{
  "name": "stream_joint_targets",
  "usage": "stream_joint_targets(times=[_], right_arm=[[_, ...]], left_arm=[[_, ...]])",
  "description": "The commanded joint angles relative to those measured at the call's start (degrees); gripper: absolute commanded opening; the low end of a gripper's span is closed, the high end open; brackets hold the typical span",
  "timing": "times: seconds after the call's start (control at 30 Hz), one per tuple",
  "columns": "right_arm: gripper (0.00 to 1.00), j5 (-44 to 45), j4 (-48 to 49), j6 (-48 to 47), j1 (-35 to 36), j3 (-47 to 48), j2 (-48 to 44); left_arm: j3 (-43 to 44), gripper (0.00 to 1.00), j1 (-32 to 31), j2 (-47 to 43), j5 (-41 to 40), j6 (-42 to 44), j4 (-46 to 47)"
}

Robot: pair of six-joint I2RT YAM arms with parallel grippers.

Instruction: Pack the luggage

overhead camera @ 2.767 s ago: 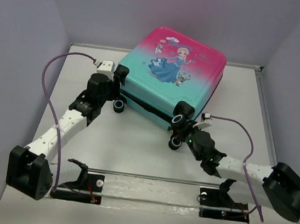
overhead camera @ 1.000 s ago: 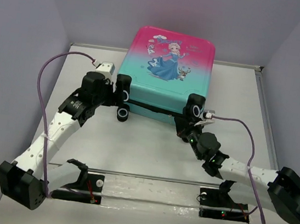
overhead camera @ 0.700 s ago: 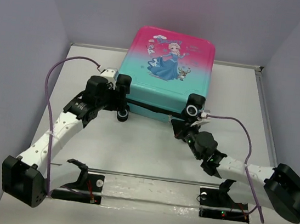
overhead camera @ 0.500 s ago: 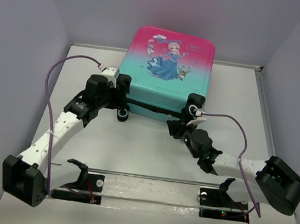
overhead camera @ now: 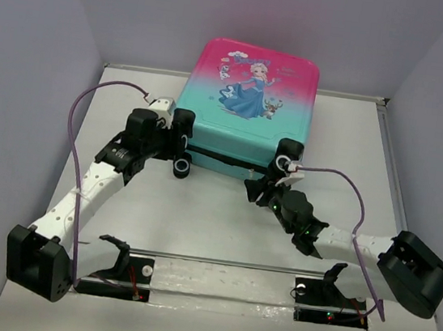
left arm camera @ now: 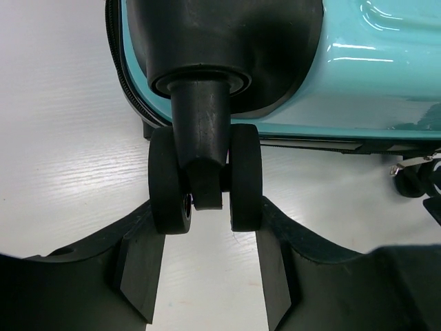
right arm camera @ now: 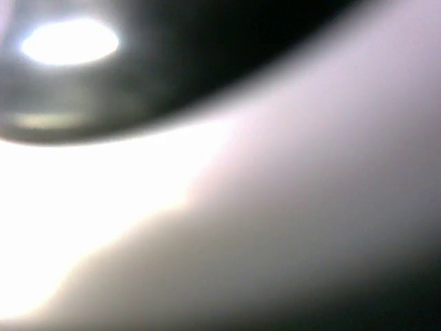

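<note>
The luggage (overhead camera: pixel 245 107) lies flat and closed at the back of the table, its pink-to-teal shell with the princess print facing up. My left gripper (overhead camera: pixel 175 141) is at its near left corner. In the left wrist view the fingertips (left arm camera: pixel 141 262) press both sides of a black twin caster wheel (left arm camera: pixel 204 183) under the teal shell (left arm camera: pixel 372 69). My right gripper (overhead camera: pixel 264 183) sits just in front of the near right wheel (overhead camera: pixel 288 152). From above its jaws are too small to read. The right wrist view is a blur of glare and dark.
The white table (overhead camera: pixel 214 222) is boxed in by grey walls on three sides. A rail with two black brackets (overhead camera: pixel 119 262) (overhead camera: pixel 329 279) runs along the near edge. A purple cable (overhead camera: pixel 74 138) loops off each arm.
The luggage has swung from skewed to square with the table. The left jaws have narrowed onto the wheel. The right gripper has opened by the right wheel.
</note>
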Motion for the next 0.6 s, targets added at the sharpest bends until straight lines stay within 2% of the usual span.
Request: stream_joint_targets(times=[0.0, 0.07, 0.27, 0.4, 0.53, 0.57], right_arm=[[0.57, 2.8, -1.6, 1.0, -0.1, 1.3, 0.6], [0.6, 3.9, -2.0, 1.2, -0.1, 0.8, 0.6], [0.59, 5.5, -2.5, -1.4, -0.7, 1.7, 0.6], [0.57, 6.3, -3.5, -4.0, -2.8, 2.7, 0.0], [0.54, 2.8, -3.1, -4.7, -5.5, 1.9, -0.6], [0.49, 0.9, -2.7, -5.3, -6.3, 1.8, -0.2]], left_arm=[[2.3, 0.06, -2.5, -2.2, 11.0, -1.1, 6.4], [2.7, 0.06, -5.8, -3.6, 9.7, -1.6, 6.3], [0.7, 0.06, -14.6, -7.6, 6.9, -4.6, 6.5], [-2.1, 0.06, -15.6, -10.8, 8.9, -6.5, 7.9], [-5.0, 0.06, -16.2, -13.9, 12.7, -9.5, 10.3], [-5.8, 0.06, -16.7, -14.8, 13.5, -10.3, 10.8]])
